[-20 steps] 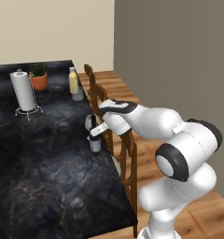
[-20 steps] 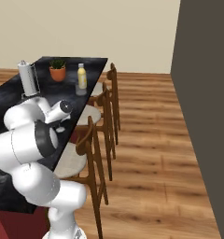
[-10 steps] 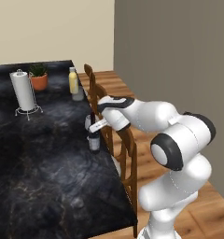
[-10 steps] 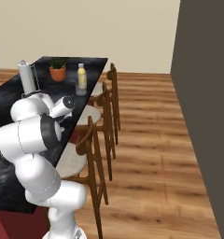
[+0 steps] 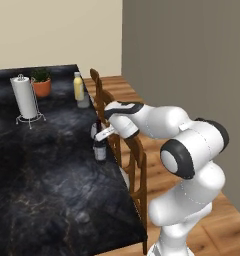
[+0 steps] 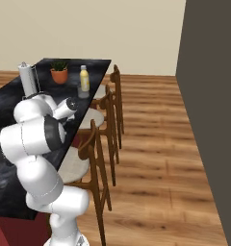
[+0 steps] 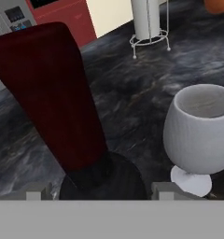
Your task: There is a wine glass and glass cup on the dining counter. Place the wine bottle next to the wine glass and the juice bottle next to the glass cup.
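A paper-towel stand sits far to the left of the pincer on the black desk, with a potted plant beyond it. Also well beyond the pincer, near the desk's right edge, the juice bottle stands upright just behind the glass cup; from the right base view the bottle and cup look touching or nearly so.

The pincer hangs over the desk's right edge, at the side of the wine bottle, which stands upright on the desk. From the hand view the bottle's dark red neck rises up the left of the picture, between the two finger tips; whether the pincer grips the neck or merely brackets it, I cannot tell. Just to the right of the bottle in that view stands the wine glass, upright and close beside the bottle.

Wooden chairs line the desk's right side, under the arm.
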